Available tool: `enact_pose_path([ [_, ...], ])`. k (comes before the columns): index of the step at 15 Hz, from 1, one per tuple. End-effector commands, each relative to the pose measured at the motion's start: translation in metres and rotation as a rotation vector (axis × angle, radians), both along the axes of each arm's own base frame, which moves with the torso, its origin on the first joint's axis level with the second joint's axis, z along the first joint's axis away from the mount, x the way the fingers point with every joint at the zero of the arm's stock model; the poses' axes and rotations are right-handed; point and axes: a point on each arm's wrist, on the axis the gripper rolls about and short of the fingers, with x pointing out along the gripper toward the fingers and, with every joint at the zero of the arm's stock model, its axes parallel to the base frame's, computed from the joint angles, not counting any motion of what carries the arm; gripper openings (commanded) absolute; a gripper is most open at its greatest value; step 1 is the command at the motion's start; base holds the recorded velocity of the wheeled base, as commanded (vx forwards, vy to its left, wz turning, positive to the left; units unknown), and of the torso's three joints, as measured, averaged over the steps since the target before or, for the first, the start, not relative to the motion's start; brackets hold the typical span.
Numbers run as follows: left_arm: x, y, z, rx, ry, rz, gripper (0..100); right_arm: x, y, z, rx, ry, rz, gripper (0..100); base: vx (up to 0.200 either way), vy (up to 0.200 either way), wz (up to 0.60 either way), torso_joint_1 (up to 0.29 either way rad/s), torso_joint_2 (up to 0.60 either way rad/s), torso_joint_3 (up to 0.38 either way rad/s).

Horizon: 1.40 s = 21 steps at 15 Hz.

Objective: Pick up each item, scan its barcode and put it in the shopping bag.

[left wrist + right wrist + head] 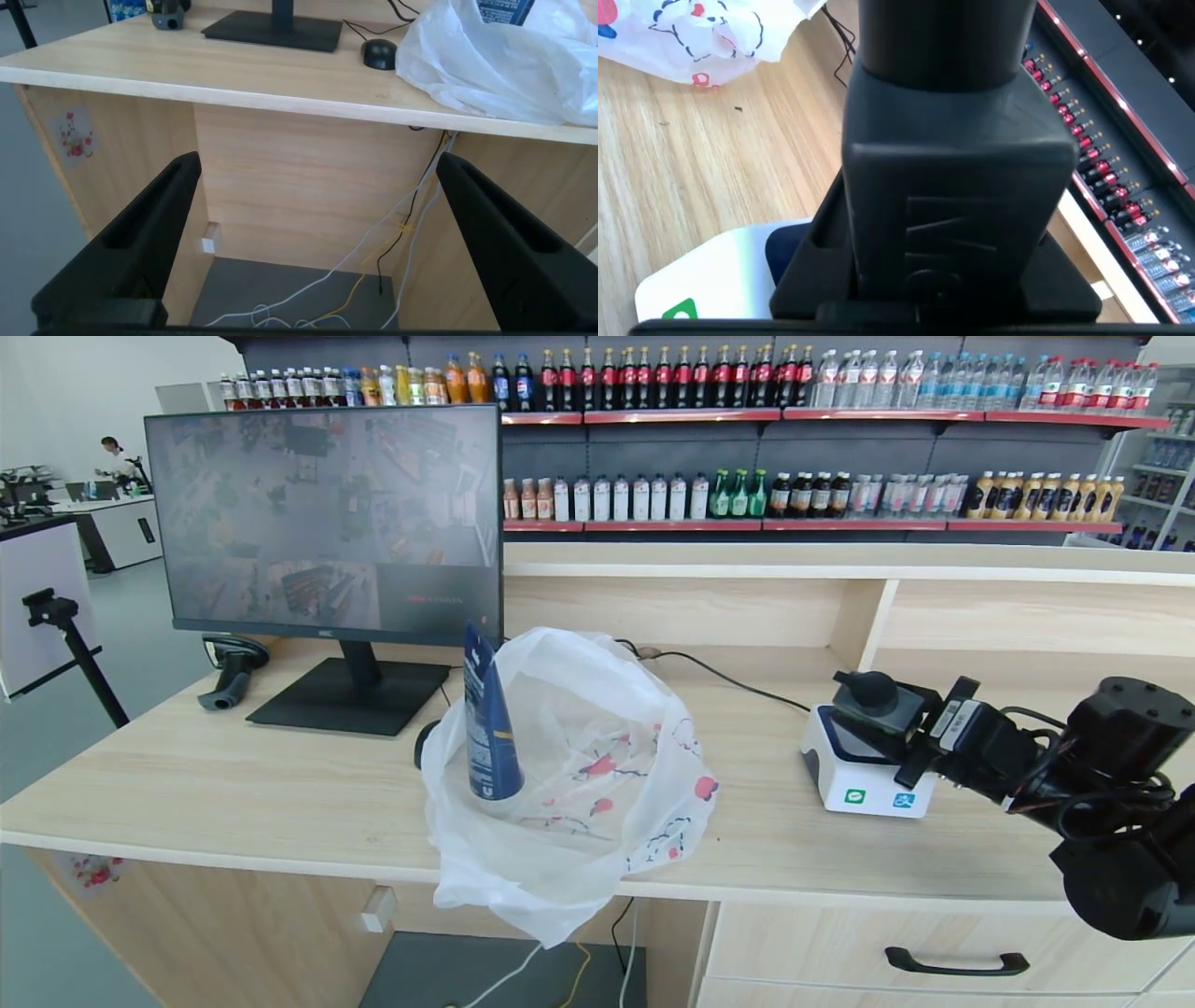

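Left gripper (318,168): fingers spread, low before the counter (233,784) front. Shopping bag (658,747) at counter's front edge, blue tube (487,728) upright inside. Right gripper (913,733) clamps a dark grey bottle (873,705) over the white scanner (864,793).

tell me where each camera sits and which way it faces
Head: high on the robot, facing forward and down at the counter, monitor and shopping bag; right arm shows.
Left wrist: before the counter, facing its front panel; open left claw frames it.
Right wrist: above the counter, looking level across it past the white scanner box; a black block is close ahead.
Shared: shopping bag, all three.
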Motion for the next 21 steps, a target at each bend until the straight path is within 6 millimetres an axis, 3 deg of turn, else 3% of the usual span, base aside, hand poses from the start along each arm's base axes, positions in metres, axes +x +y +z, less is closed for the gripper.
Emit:
enact_pose_path([
  [1,0.0,0.0,0.0,0.0,-0.001,0.0,100,-0.001,0.0,0.0,-0.001,0.0,0.0,0,0.0,0.0,0.0,0.0,0.0,0.0],
  [7,0.0,0.0,0.0,0.0,-0.001,0.0,100,-0.005,0.0,0.0,-0.001,0.009,0.0,0,0.0,0.0,0.0,0.0,0.0,0.0],
  [10,0.0,0.0,0.0,0.0,-0.001,0.0,100,-0.007,0.0,0.01,0.007,-0.019,0.0,0,0.0,0.0,0.0,0.0,0.0,0.0],
  [14,0.0,0.0,0.0,0.0,-0.001,0.0,100,-0.025,0.001,0.019,0.028,-0.012,0.005,0,0.0,0.0,0.0,0.0,0.0,0.0],
  [17,0.0,0.0,0.0,0.003,-0.001,0.0,100,-0.05,0.014,0.051,0.102,-0.052,0.046,0,0.0,0.0,0.0,0.0,0.0,0.0],
  [21,0.0,0.0,0.0,0.003,-0.001,0.0,100,-0.078,0.028,0.079,0.343,-0.03,-0.071,0,0.0,0.0,0.0,0.0,0.0,0.0],
])
